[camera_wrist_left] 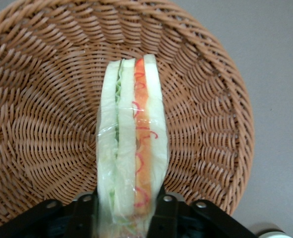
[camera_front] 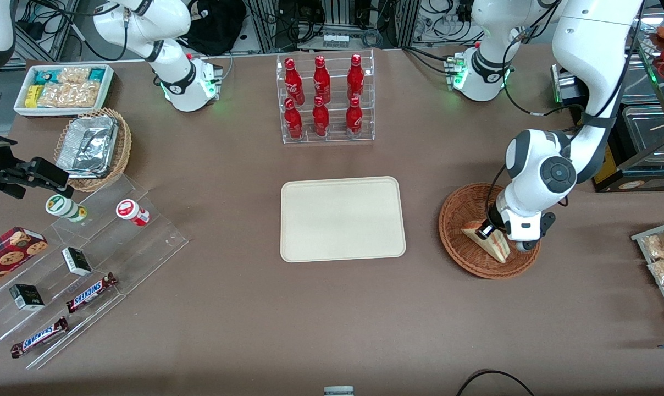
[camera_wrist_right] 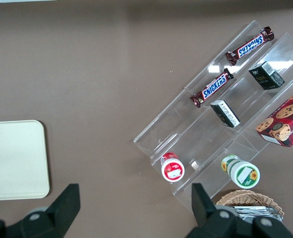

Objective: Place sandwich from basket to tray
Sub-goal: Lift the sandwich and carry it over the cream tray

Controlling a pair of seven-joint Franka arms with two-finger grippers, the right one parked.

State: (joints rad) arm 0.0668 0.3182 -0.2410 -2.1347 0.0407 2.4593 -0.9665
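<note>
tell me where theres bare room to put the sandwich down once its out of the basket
The gripper is down in the basket, its fingers either side of the sandwich. The tray is entirely bare. Bare tabletop also lies between tray and basket, and nearer the front camera than the tray. It is crowded at the parked arm's end: the acrylic steps with Snickers bars.
</note>
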